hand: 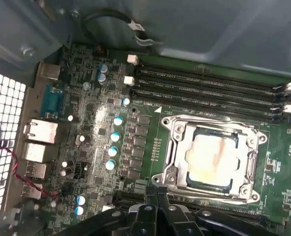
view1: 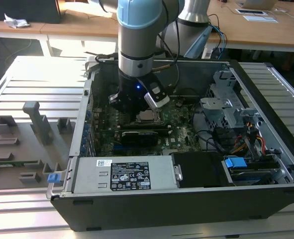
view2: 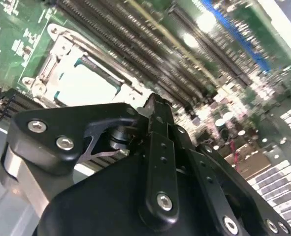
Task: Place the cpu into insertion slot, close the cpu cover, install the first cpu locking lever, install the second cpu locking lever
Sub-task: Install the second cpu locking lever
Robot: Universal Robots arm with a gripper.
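Observation:
The cpu (hand: 211,156) lies flat in the insertion slot (hand: 172,129) on the green board, its pale metal top showing. The cpu cover (hand: 250,162) lies down around the chip as a metal frame. My gripper (hand: 155,191) is shut with nothing between its fingers, hovering just beside the socket's edge and apart from it. In the second wrist view the gripper (view2: 155,101) points past the cpu (view2: 86,84). In the exterior view the gripper (view1: 129,105) hangs inside the open computer case, at the left of the insertion slot (view1: 147,117).
Long black memory slots (hand: 209,88) run beside the socket. A row of capacitors (hand: 114,142) and rear ports (hand: 39,132) lie on its other side. The case holds a power supply (view1: 132,179), a drive cage (view1: 226,109) and cables (view1: 251,142). A grey fixture tray (view1: 22,144) lies outside.

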